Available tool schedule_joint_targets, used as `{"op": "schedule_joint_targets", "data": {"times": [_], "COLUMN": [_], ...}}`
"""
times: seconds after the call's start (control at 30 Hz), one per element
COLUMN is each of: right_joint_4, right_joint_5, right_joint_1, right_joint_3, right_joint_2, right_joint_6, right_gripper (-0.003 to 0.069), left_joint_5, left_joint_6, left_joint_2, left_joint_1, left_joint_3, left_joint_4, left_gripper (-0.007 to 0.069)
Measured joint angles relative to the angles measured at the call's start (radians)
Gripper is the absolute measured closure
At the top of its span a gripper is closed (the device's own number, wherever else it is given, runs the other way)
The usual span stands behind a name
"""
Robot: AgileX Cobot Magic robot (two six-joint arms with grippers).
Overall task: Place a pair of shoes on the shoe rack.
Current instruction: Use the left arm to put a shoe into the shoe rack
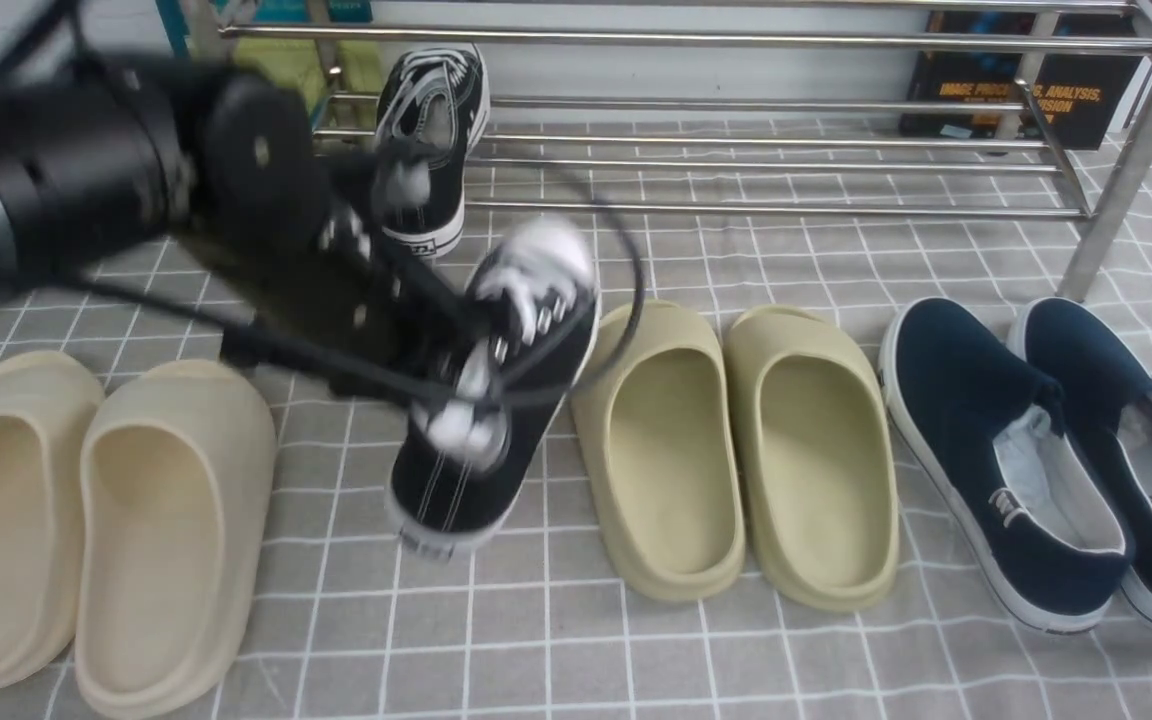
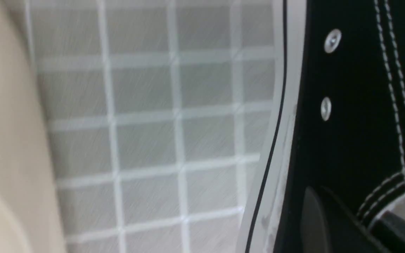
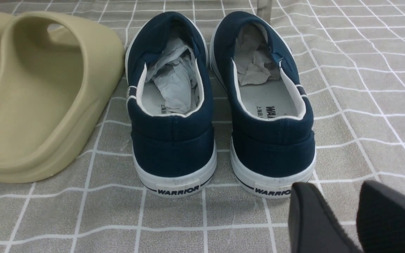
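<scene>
**A:** What fills the front view?

**B:** A grey checked cloth [image 1: 636,660]. At 12 o'clock stands the rack [image 1: 756,140], its steel bars running side to side. The left arm [image 1: 86,180] reaches in from 9 o'clock.

**A:** And the footwear?

**B:** Beige slides [image 1: 166,530] sit at 8 o'clock. Olive slides [image 1: 736,450] are at 4 o'clock, close to centre. Navy slip-ons [image 1: 996,460] are farther out, between 3 and 4 o'clock, with paper stuffed inside them.

**A:** Where are the sneakers?

**B:** One sneaker [image 1: 431,130] lies on the rack's lower bars at 11 o'clock, toe to the back, heel jutting past the front bar. The other sneaker [image 1: 476,480] is at centre, between the beige and olive slides, with its toe pointing to 1 o'clock. It is blurred, so I cannot tell whether its heel touches the cloth.

**A:** And the fingers?

**B:** The left fingers [image 2: 315,225] are clenched on the other sneaker at its collar. The right fingers [image 3: 311,225] hang just behind the slip-ons' heels, slightly apart, grasping nothing.
</scene>
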Motion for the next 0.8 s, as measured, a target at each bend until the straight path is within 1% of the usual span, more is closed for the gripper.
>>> {"op": "schedule_joint_targets", "data": {"times": [0.23, 0.3, 0.37, 0.47, 0.63, 0.7, 0.8], "right_joint_4": [0.0, 0.0, 0.0, 0.0, 0.0, 0.0, 0.0], "right_joint_5": [0.0, 0.0, 0.0, 0.0, 0.0, 0.0, 0.0], "right_joint_1": [0.0, 0.0, 0.0, 0.0, 0.0, 0.0, 0.0], "right_joint_3": [0.0, 0.0, 0.0, 0.0, 0.0, 0.0, 0.0], "right_joint_2": [0.0, 0.0, 0.0, 0.0, 0.0, 0.0, 0.0], "right_joint_6": [0.0, 0.0, 0.0, 0.0, 0.0, 0.0, 0.0], "right_gripper": [0.0419, 0.0419, 0.0419, 0.0419, 0.0419, 0.0419, 0.0419], "left_joint_5": [0.02, 0.025, 0.024, 0.009, -0.031, -0.034, -0.038], "left_joint_6": [0.0, -0.001, -0.001, -0.001, -0.001, -0.002, -0.003], "left_joint_2": [0.094, 0.175, 0.208, 0.292, 0.401, 0.423, 0.503], "left_joint_1": [0.011, 0.039, 0.049, 0.079, 0.102, 0.105, 0.119], "left_joint_3": [-0.156, -0.225, -0.254, -0.336, -0.495, -0.53, -0.647], "left_joint_4": [-0.018, -0.061, -0.078, -0.113, -0.129, -0.133, -0.147], "left_gripper": [0.0638, 0.0638, 0.0638, 0.0638, 0.0638, 0.0638, 0.0638]}}
